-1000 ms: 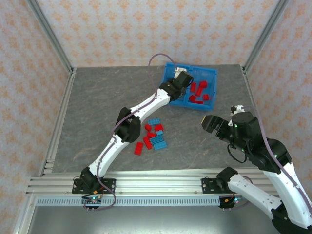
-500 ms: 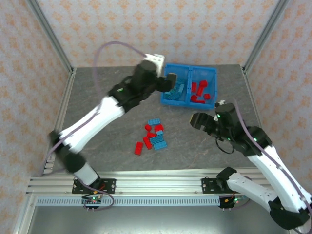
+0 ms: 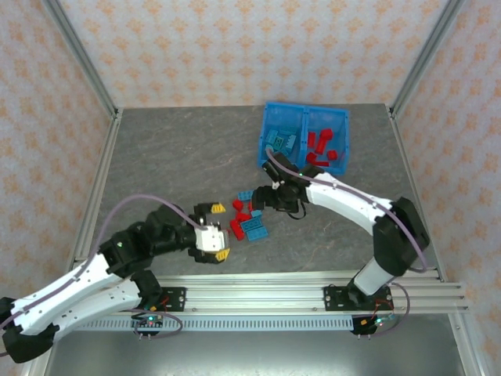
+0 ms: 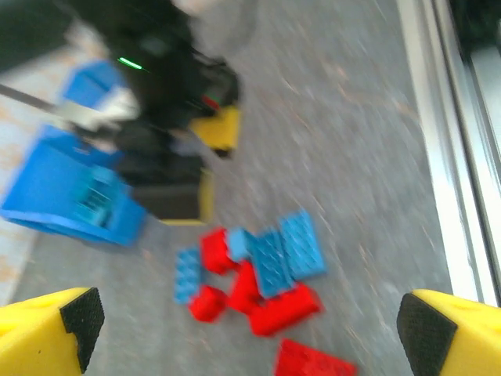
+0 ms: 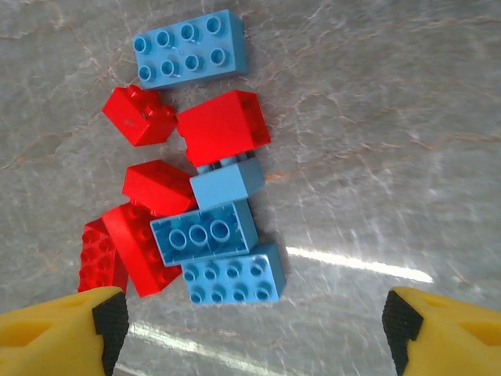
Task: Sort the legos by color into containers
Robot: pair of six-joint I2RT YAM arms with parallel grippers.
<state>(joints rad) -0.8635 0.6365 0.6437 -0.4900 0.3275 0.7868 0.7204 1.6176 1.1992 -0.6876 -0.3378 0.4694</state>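
Top external: you look down on a grey desk [image 3: 172,157] where a loose heap of legos [image 3: 247,219] lies at centre frame, red and light blue bricks mixed and touching.
Containers: the containers [image 3: 313,110] sit at upper right of centre, well apart from the heap. The left compartment holds light blue bricks and the right one holds red bricks.
Left fingers: your left fingers [image 3: 218,232] are released and spread wide just left of the heap, with nothing between them.
Right fingers: your right fingers [image 3: 264,197] hang at the heap's upper right edge, between the heap and the containers. From above you cannot tell whether they touch a brick.
Left wrist: the frame is blurred, with yellow tips in both lower corners, the heap at lower centre and the containers at left.
Right wrist: yellow tips sit in both lower corners, parted wide and gripping nothing. The heap is sharp, left of centre. An eight-stud light blue brick lies at its top and another at its bottom, with a third light blue brick underside up between them.
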